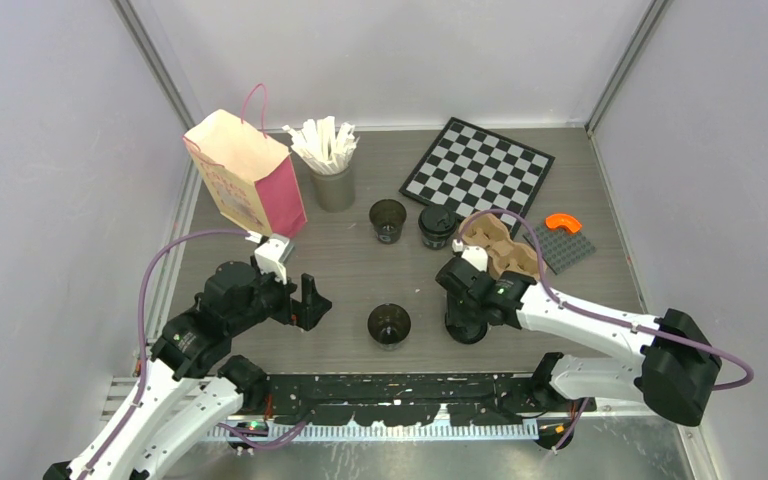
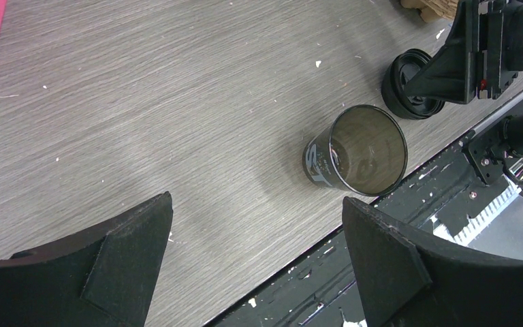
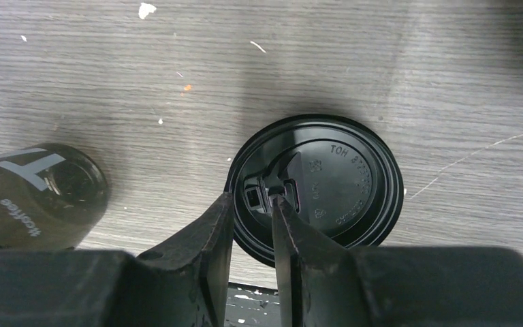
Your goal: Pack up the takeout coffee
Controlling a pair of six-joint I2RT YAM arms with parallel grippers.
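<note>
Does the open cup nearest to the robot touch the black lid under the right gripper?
Apart. The right wrist view shows a bare strip of table between the open cup and the lid.

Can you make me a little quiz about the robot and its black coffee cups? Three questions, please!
1. Pick one: what lies right under the right gripper? A) a black lid B) a banana C) a spoon
2. True or false: the left gripper is open wide.
3. Count: how many black cups have no lid on?

Key:
1. A, the black lid.
2. True.
3. Two: the far open cup and the near open cup. The third cup wears its lid.
</note>
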